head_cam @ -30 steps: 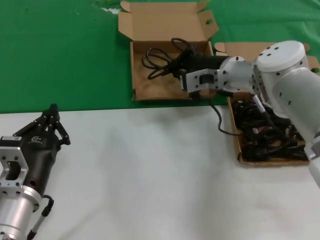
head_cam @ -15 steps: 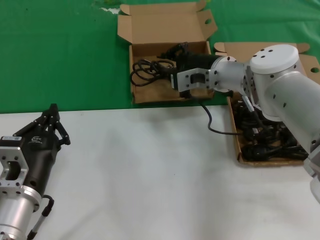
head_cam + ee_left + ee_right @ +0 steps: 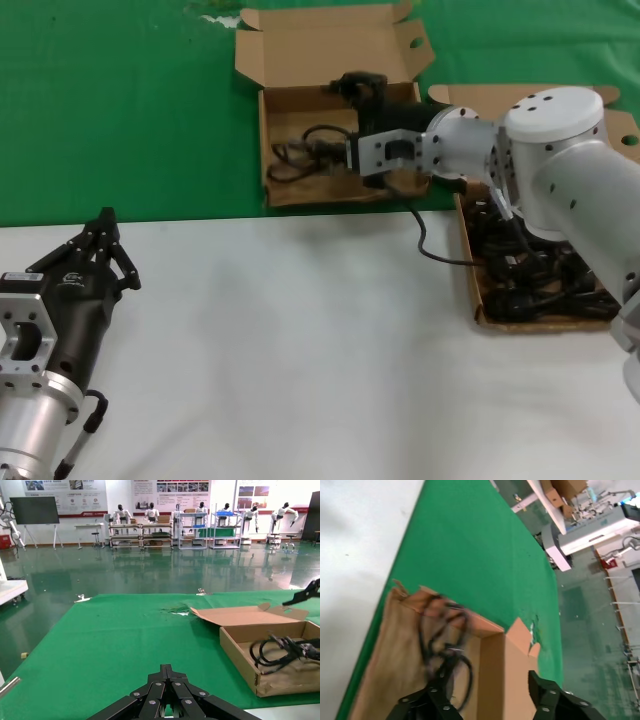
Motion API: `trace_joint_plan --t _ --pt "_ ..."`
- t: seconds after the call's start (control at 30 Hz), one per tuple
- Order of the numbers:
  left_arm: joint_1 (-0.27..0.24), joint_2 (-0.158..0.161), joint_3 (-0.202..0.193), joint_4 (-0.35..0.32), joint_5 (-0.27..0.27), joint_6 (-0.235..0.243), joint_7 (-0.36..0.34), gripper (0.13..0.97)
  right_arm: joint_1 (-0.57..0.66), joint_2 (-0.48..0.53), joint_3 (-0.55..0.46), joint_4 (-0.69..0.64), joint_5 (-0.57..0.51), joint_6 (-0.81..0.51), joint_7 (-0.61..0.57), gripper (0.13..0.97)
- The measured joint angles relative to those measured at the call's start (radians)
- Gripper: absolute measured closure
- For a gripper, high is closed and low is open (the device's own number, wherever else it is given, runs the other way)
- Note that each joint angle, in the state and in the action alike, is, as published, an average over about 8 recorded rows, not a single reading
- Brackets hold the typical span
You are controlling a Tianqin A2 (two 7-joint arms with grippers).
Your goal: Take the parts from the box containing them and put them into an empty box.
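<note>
A green cloth [image 3: 120, 110] covers the far half of the bench and a white sheet [image 3: 300, 350] the near half; both wrist views show the hall behind, with a glossy floor and shelving racks [image 3: 192, 530].

The squarish box [image 3: 335, 190] sits on the green with its lid thrown back. The right gripper [image 3: 355, 95] reaches over it from the robot's right, its fingers [image 3: 552, 700] spread wide in the right wrist view with nothing pinched between them. A black cord [image 3: 305, 155] lies loosely coiled on that box's floor, its loops stretched mostly left to right and bunched toward the box's left end; which way its plug points I cannot make out. From the left wrist view the same coil stands up against the box wall.

The wider box [image 3: 480, 300] straddles the edge of the two cloths at the right, packed with tangled cords [image 3: 530, 275]; one strand [image 3: 430, 245] trails over its rim onto the white sheet.

The left gripper [image 3: 103, 228] hovers at the near left over the white sheet, fingertips drawn together to a point.
</note>
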Motion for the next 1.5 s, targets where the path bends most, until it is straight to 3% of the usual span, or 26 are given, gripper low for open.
trace_joint_plan --t 0.6,0.83,1.0,1.33,1.5 --pt "0.000 0.000 0.000 0.000 0.000 0.000 0.000 0.958 0.049 0.041 0.368 -0.074 -0.138 -0.099 -0.059 0.299" --pt "0.000 0.000 0.000 0.000 0.000 0.000 0.000 0.958 0.042 0.095 0.505 -0.046 -0.179 -0.154 -0.054 0.211" --pt "0.000 0.000 0.000 0.000 0.000 0.000 0.000 0.958 -0.004 0.151 0.580 0.049 -0.220 -0.171 0.002 0.169" --pt "0.000 0.000 0.000 0.000 0.000 0.000 0.000 0.958 -0.164 0.271 0.648 0.394 -0.325 -0.124 0.236 0.131" --pt "0.000 0.000 0.000 0.000 0.000 0.000 0.001 0.958 -0.192 0.289 0.657 0.450 -0.341 -0.114 0.276 0.131"
